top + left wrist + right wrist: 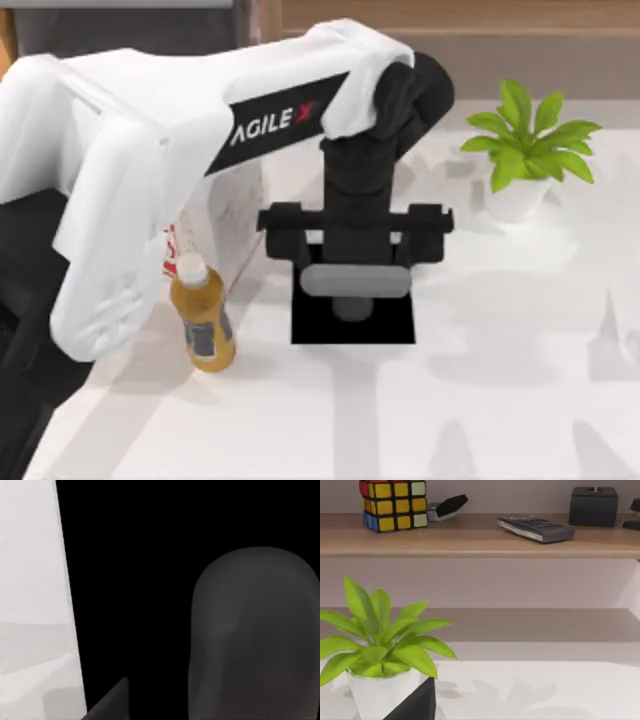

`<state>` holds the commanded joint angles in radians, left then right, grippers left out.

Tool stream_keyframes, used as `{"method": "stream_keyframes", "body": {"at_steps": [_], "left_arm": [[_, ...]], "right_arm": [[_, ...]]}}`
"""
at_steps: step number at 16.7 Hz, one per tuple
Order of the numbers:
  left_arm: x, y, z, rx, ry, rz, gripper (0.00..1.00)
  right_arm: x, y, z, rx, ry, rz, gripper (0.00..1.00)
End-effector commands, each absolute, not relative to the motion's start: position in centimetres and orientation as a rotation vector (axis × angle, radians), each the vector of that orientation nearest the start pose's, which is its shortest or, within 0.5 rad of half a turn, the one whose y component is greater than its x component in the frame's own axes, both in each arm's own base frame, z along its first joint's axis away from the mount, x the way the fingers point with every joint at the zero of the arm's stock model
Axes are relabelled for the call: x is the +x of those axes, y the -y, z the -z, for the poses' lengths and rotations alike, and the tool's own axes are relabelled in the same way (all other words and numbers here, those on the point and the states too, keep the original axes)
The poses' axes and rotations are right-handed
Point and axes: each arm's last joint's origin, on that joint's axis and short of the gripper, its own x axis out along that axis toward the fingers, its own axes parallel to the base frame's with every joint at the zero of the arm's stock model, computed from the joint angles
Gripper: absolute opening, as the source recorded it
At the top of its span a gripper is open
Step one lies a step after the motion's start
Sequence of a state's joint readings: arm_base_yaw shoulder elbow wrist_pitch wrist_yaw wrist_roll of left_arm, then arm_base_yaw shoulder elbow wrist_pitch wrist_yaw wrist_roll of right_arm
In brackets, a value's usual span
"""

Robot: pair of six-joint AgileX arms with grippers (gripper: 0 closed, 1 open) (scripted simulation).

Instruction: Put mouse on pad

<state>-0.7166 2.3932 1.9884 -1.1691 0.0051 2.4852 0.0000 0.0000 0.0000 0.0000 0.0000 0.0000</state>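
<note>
Top view first: the left arm (200, 150) is stretching in from the upper left of the frame, its white shell reaching across to centre, and the left gripper (352, 300) is hanging straight down over the pad (390, 325). That pad is lying flat and black just below centre frame on the white table (500, 400). The mouse (352, 282) is showing as a grey rounded shape right under the gripper, sitting over the upper part of the pad. Whether the fingers are apart or clamped on it, I cannot tell; the wrist body is covering them.

Left wrist view now: the mouse (255, 635) is looming as a big dark dome at the lower right of the frame, black pad (135, 580) behind it, a strip of pale table (35, 605) down the left edge.

Back on top, an orange bottle (203, 322) is standing upright at lower left of centre, just beside the arm's shell, with a milk carton (232, 215) behind it. A potted plant (527, 150) is standing at upper right.

Right wrist view: the plant (380, 645) is sitting at lower left, and a wooden shelf (480, 540) is carrying a colour cube (393, 504), a remote (535, 528) and a dark box (593, 506).
</note>
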Motion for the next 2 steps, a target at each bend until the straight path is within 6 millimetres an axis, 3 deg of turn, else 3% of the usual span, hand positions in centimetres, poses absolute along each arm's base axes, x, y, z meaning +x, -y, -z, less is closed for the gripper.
{"method": "stream_keyframes", "body": {"at_steps": [2], "left_arm": [[35.64, 30.31, -13.92, -2.193, -0.051, -2.199, 1.00]], "right_arm": [[10.57, 0.12, -16.00, 0.000, 0.000, 0.000, 1.00]]}}
